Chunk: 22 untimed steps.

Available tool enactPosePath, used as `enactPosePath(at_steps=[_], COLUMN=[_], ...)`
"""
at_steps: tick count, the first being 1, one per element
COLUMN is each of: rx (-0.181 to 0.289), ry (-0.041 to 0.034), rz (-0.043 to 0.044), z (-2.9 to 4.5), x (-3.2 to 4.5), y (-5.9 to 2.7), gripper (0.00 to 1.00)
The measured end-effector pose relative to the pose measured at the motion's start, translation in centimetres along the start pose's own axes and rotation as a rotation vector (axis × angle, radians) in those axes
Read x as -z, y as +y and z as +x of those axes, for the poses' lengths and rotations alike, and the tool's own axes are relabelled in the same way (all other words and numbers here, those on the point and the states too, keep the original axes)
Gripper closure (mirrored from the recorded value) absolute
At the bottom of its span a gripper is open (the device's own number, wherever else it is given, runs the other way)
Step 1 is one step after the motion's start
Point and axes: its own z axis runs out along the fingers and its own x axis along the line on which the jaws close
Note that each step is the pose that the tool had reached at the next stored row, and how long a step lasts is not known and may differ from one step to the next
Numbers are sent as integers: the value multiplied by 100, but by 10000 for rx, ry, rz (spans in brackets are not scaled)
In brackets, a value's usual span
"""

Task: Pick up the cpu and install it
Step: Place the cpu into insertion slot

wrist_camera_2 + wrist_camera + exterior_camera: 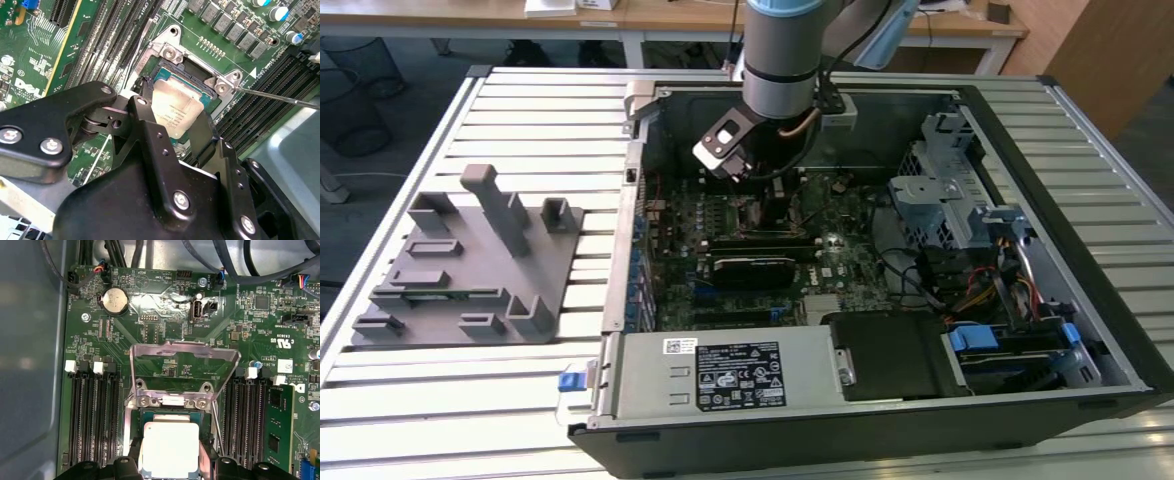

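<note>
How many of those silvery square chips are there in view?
1. The cpu is at the open socket on the motherboard, gripped by the tool. Parts in the computer case could hide others.

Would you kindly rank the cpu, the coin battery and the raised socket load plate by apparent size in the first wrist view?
1. raised socket load plate, counting its whole open outline
2. cpu
3. coin battery, clearly the smallest
</note>
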Motion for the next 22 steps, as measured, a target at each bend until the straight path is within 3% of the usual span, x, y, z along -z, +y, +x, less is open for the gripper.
enactPosePath(at_steps=[19, 22], rx=[0, 1], ry=[-2, 25], rz=[1, -18], z=[1, 6], x=[-39, -49], y=[-1, 3], gripper=[47, 46])
